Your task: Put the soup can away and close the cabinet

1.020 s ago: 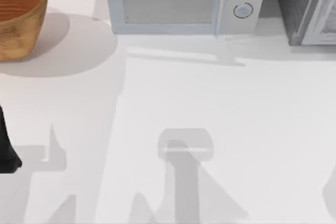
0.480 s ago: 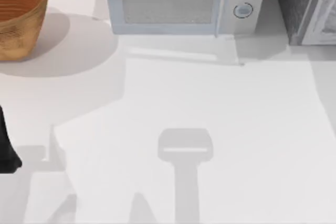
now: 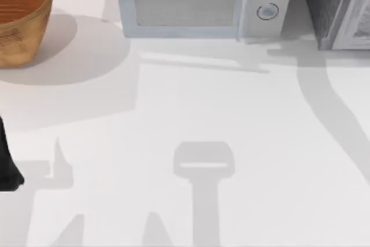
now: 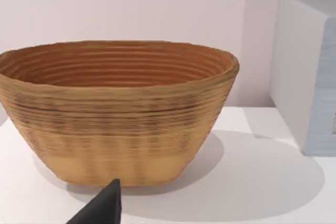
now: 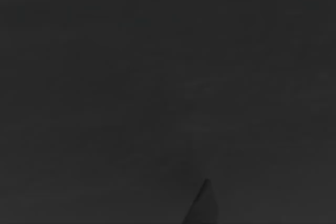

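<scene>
— Since the soup can is nowhere on the bench [image 3: 191, 114], where is it?
— I cannot tell. The right wrist view is dark; the grey cabinet [image 3: 338, 7] stands at the far right, beside the microwave [image 3: 199, 1].
— And the claws?
— The left arm [image 3: 7, 160] waits at the left edge, facing the basket [image 4: 118, 111]; whether either claw is open, I cannot tell.

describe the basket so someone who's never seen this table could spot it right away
Start at the pale blue microwave along the table's far edge, then look toward the top view's far left corner. The basket stands there apart from it, a round tan woven bowl with a ribbed orange-brown inside, unlike the boxy appliances nearby.
</scene>
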You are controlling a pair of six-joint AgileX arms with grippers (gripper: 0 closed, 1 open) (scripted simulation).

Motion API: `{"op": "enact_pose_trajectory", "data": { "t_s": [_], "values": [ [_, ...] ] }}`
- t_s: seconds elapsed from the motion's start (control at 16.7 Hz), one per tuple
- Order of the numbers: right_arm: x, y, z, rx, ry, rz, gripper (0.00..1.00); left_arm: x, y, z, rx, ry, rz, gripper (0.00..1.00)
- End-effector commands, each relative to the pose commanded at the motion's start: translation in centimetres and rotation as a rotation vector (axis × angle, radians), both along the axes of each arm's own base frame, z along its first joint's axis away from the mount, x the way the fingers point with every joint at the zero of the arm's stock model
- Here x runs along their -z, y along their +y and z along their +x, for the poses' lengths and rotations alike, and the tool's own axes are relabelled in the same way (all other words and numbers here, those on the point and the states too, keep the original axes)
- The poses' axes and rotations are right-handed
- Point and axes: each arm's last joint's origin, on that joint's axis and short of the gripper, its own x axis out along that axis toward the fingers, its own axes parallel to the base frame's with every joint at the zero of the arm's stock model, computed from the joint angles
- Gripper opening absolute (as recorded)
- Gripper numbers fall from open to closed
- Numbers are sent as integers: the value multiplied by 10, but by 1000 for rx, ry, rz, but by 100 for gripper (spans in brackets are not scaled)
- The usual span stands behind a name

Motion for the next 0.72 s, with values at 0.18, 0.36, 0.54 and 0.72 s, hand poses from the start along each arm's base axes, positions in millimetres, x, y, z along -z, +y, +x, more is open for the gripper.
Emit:
{"op": "enact_pose_trajectory", "data": {
  "t_s": [0.18, 0.36, 0.54, 0.72],
  "values": [
    [0, 0, 0, 0, 0, 0, 100, 0, 0, 0, 0, 0, 0, 100],
    [-7, -10, -1, 43, -21, -2, 100, 0, 0, 0, 0, 0, 0, 100],
    [-6, -9, 18, 43, -17, -5, 100, 0, 0, 0, 0, 0, 0, 100],
    [-5, -9, 39, 42, -11, -7, 100, 0, 0, 0, 0, 0, 0, 100]
  ]
}}
